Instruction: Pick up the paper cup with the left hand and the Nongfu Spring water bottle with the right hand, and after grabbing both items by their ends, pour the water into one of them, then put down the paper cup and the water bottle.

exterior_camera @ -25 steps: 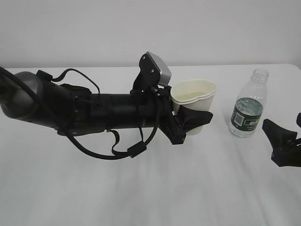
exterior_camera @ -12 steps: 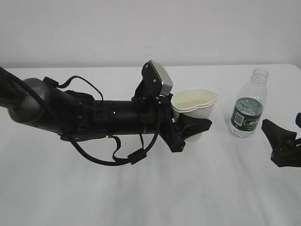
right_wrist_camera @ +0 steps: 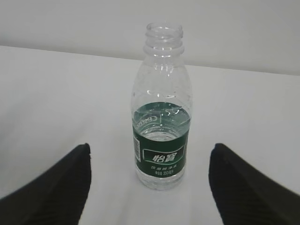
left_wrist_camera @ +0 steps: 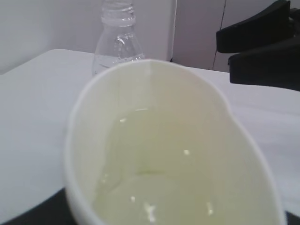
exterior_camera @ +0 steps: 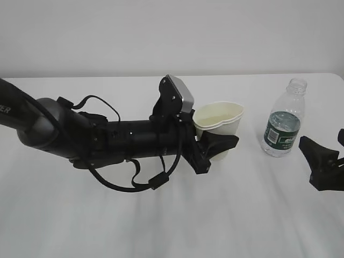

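The paper cup [exterior_camera: 220,119] is upright just above the table, its wall squeezed to an oval, with my left gripper [exterior_camera: 226,135] shut on it. In the left wrist view the paper cup [left_wrist_camera: 164,140] fills the frame and holds clear water [left_wrist_camera: 159,187]. The water bottle [exterior_camera: 284,119] stands capless on the table to its right, with some water [right_wrist_camera: 161,119] left inside at label height. My right gripper [exterior_camera: 321,140] hovers just right of the bottle [right_wrist_camera: 161,136]. In the right wrist view my right gripper [right_wrist_camera: 151,154] is open, its fingers apart from the bottle.
A white table [exterior_camera: 161,226] carries everything, with a pale wall behind. My long black left arm [exterior_camera: 107,137] with looping cables lies across the left and middle of the table. The bottle [left_wrist_camera: 117,42] and the right gripper [left_wrist_camera: 262,47] show beyond the cup's rim.
The left arm has lowered slightly and drawn a little to the left with the cup in it. Bottle and right gripper have not moved.
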You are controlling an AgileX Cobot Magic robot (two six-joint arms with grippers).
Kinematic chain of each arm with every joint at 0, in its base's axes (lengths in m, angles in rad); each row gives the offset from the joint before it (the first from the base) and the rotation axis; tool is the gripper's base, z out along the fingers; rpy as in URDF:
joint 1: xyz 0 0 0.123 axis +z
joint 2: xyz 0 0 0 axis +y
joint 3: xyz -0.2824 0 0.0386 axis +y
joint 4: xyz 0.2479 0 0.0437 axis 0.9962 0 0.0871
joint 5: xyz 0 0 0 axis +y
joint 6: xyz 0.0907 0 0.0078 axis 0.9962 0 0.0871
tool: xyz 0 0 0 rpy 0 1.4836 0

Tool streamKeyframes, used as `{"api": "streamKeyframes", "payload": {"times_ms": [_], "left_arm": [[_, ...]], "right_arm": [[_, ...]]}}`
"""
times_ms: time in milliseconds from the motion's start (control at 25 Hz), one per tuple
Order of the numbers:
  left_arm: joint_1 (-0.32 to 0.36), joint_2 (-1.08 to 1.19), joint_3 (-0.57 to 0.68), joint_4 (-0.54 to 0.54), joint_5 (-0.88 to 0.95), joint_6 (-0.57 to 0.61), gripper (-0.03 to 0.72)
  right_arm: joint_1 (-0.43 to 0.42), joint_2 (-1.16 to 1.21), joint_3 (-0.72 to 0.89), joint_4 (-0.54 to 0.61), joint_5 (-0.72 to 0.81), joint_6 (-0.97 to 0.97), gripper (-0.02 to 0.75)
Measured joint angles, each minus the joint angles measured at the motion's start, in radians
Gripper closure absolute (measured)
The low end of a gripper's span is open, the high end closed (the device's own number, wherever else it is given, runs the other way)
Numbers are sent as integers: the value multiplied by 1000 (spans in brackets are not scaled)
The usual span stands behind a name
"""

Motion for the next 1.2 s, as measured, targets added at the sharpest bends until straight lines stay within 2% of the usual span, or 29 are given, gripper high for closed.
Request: {"api": "streamKeyframes", "payload": {"times_ms": [320,640,920,1200], "left_arm": [[50,10,3,-23,-35,6,328],[140,10,129,-56,-179,56,328],[235,10,186,-96,-186,92,329],[273,10,238,-106,-189,113,330]], "right_arm": [[0,0,0,-2,0,0,144],[0,0,0,-2,0,0,145],[0,0,0,-2,0,0,145],[0,0,0,-2,0,0,145]]}}
